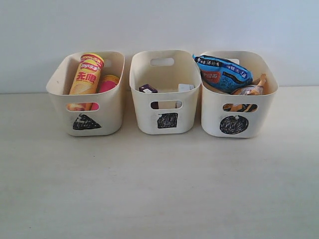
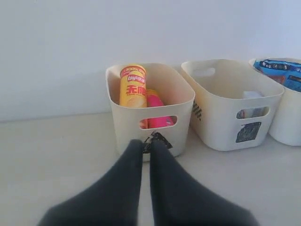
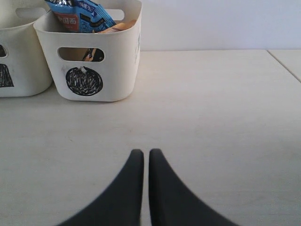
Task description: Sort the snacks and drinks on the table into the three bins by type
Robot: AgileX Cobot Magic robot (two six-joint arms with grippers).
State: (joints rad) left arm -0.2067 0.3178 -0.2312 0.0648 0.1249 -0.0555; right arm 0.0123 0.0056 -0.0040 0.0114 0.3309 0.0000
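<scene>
Low over the pale wood-grain table [image 3: 211, 103], the right claw [image 3: 142, 153] has its dark curved fingers pressed together on nothing, with the circle bin [image 3: 117, 61] ahead and off to one side. The left claw [image 2: 146, 143] is likewise closed and empty, aimed at the triangle bin [image 2: 127, 122].

Neither arm appears in the exterior view. At upper left of that frame, the triangle bin holds the orange-yellow tube [image 1: 87, 77] and the pink tube [image 1: 108, 82]. At upper centre, the square bin [image 1: 142, 99] holds the purple carton [image 1: 148, 89] and the white carton [image 1: 185, 87]. At upper right, the crinkly blue bag [image 1: 224, 73] and orange bag [image 1: 251, 88] fill the circle bin. All three are smooth cream plastic.
</scene>
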